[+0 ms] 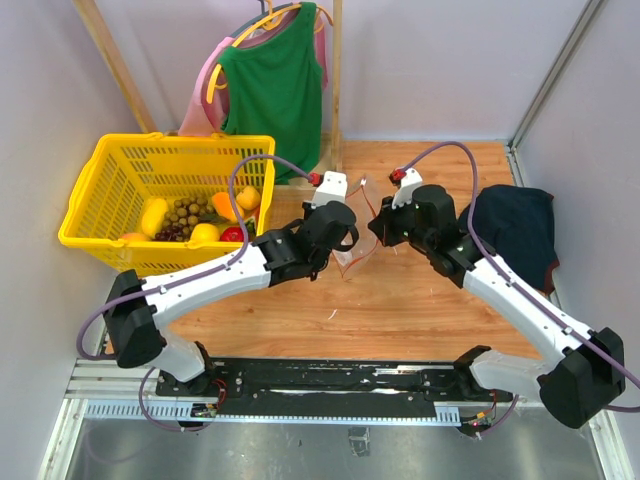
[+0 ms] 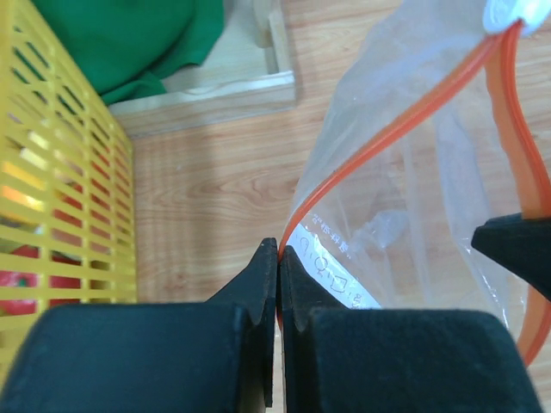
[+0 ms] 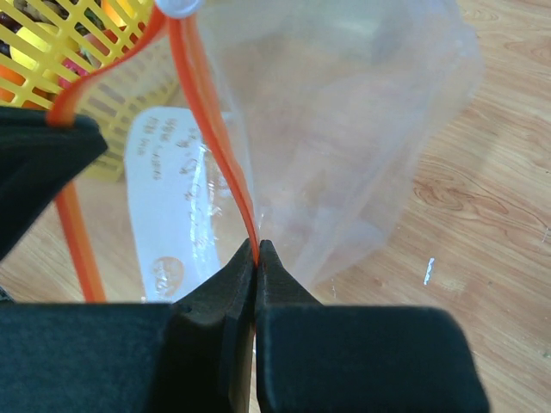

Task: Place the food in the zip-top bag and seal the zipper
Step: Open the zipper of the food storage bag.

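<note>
The clear zip-top bag (image 1: pixel 356 256) hangs above the wooden table between my two grippers, its mouth spread apart. My left gripper (image 2: pixel 280 251) is shut on one side of the red-orange zipper (image 2: pixel 405 120). My right gripper (image 3: pixel 256 248) is shut on the other side of the zipper (image 3: pixel 215 138). The bag (image 3: pixel 353 120) looks empty in both wrist views. A white slider (image 2: pixel 515 12) sits at the far end of the strip. The food (image 1: pixel 200 216), yellow, orange, red pieces and a bunch of grapes, lies in the yellow basket (image 1: pixel 160 146) at the left. In the top view the grippers (image 1: pixel 345 232) (image 1: pixel 378 228) face each other.
A dark navy cloth heap (image 1: pixel 515 222) lies at the right edge of the table. Green and pink shirts (image 1: pixel 272 80) hang on a wooden rack at the back, with its base (image 2: pixel 207 95) close behind the bag. Walls close in on both sides.
</note>
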